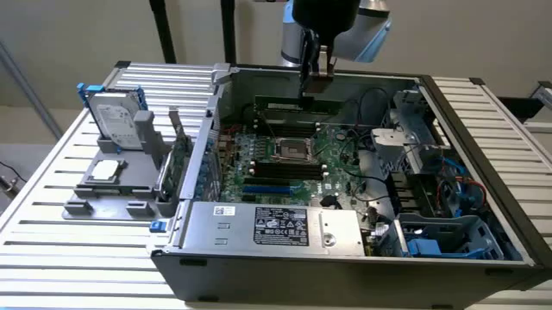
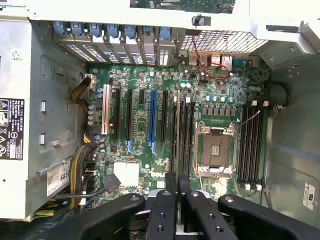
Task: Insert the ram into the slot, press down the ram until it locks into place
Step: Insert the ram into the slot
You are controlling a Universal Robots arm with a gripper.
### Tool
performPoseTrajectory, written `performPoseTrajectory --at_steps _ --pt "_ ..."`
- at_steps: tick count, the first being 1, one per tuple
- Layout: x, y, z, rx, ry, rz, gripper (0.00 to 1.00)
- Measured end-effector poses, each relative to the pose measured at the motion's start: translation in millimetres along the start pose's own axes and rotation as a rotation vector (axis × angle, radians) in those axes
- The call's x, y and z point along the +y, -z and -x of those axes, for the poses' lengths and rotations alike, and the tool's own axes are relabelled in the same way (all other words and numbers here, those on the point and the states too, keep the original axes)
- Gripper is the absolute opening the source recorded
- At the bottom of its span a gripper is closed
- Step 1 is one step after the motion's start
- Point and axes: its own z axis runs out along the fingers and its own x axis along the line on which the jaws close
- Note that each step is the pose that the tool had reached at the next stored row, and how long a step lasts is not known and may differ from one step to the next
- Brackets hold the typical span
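The gripper (image 2: pixel 177 180) is closed on the ram (image 1: pixel 289 103). The stick is pinched between the two fingers by its upper edge, so that its contact edge is left free and faces the board. It is carried level and lengthwise, parallel to the black sockets below, which suits a straight descent without twisting. From the wrist view it is seen edge-on, as a thin pale strip running out beyond the fingers.

The ram is not yet seated. It hangs well above the motherboard (image 2: pixel 145 80), clear of the cables and the walls of the computer case (image 1: pixel 258 271).

Beneath and ahead of the fingers lies the slot (image 2: pixel 187 135), one of several alike beside the processor socket (image 2: pixel 216 150), on the side towards the blue socket (image 2: pixel 151 115). The strip appears to line up just beside these sockets, though the exact one cannot be told from so high a view. Their end latches are too small to judge.

Farthest from the gripper, outside the case, a hard drive (image 1: pixel 116 123) stands in a grey holder.
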Motion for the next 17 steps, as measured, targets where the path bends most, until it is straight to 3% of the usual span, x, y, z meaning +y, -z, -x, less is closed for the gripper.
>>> performPoseTrajectory --at_steps 12,17 --pt "0.0 0.0 0.0 0.0002 0.0 -0.0005 0.13" --pt "0.0 -6.2 -0.1 0.0003 0.002 -0.0095 0.13"
